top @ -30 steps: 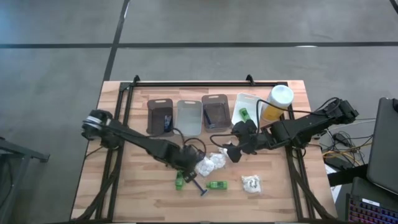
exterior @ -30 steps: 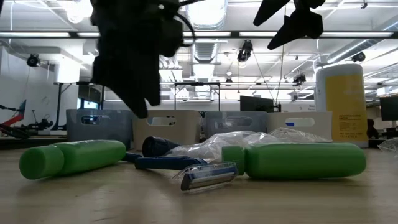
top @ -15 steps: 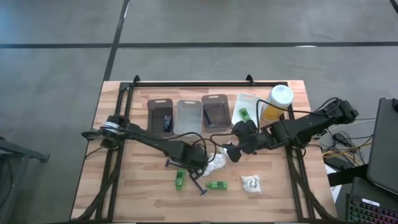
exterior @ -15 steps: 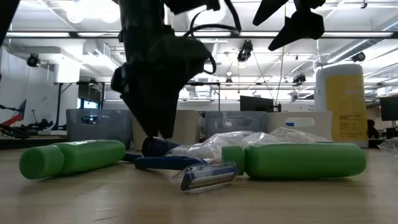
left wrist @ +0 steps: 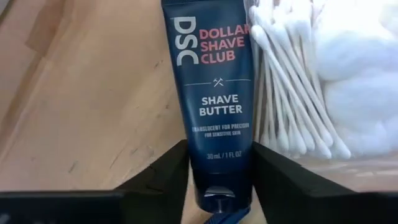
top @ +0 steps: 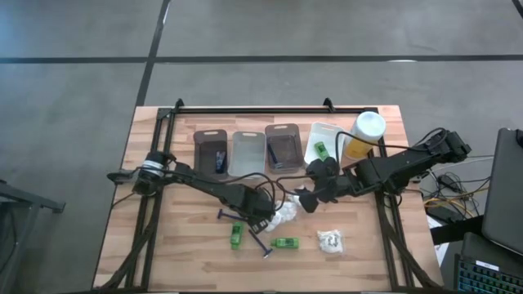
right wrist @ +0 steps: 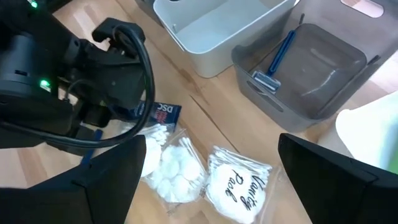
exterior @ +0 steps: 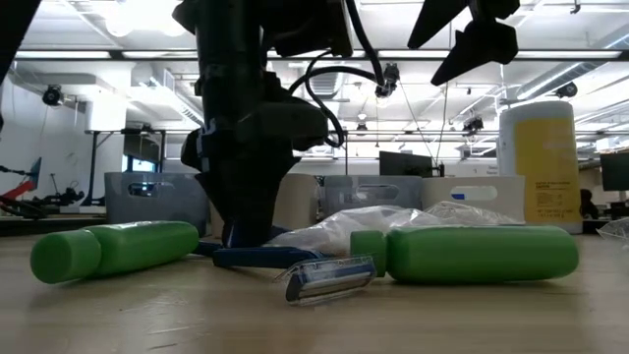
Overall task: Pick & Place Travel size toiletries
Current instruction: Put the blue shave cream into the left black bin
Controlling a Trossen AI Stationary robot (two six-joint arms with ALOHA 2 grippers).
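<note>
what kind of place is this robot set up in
Likely a robotics lab or open workshop: the low view shows an exposed ceiling with strip lights, computer monitors on benches behind the wooden table, and the high view shows bare concrete floor all around.

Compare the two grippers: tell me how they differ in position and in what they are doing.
The left gripper is down at the table, its fingers either side of the navy shave butter tube; the right gripper hangs above the table with nothing between its fingers. The left one's fingers stand narrow around the tube; the right one's are spread wide over the cotton-swab sachets. Both are dark two-finger grippers near the table's middle.
</note>
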